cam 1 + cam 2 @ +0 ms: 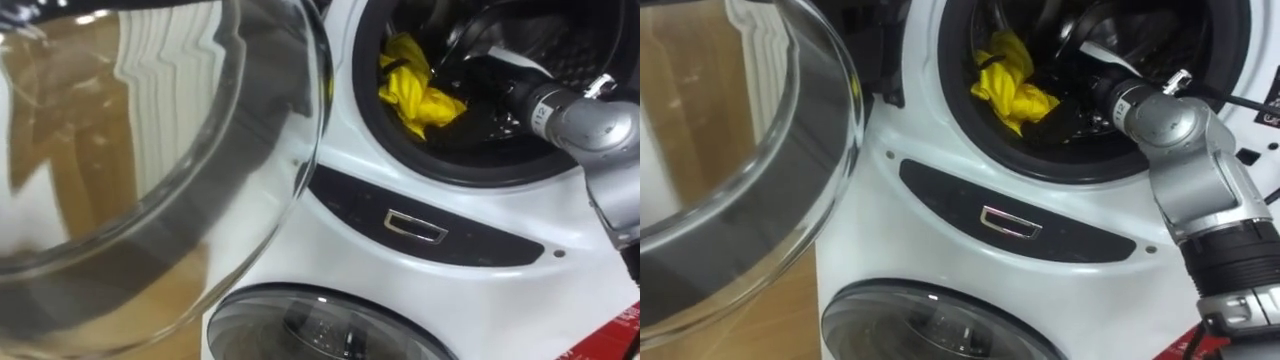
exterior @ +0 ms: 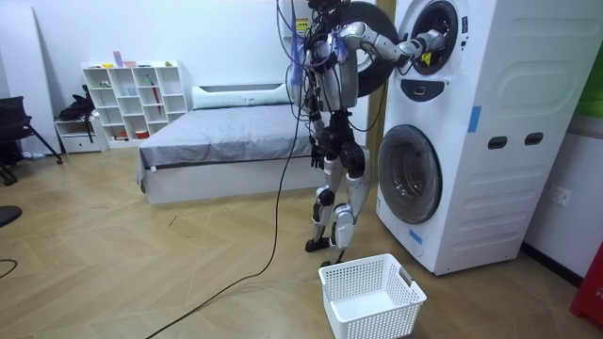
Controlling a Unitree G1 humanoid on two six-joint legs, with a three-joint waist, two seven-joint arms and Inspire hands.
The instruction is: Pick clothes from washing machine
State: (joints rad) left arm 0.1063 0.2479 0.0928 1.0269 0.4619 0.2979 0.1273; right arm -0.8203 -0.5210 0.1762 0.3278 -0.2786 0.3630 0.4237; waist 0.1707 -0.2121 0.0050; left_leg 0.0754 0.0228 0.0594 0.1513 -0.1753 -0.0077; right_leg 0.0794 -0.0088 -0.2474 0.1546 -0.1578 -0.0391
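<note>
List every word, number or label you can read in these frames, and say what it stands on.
No text can be read.
Chrome plate on the dark panel of the washing machine: no legible characters.
Blue sticker on its side, room view: too small to read.

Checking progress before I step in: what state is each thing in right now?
upper door: swung open.
lower door: shut.
yellow cloth: crumpled in the upper drum, at its mouth.
right hand: inside the drum, grip hidden.
basket: upright on the floor, empty.
</note>
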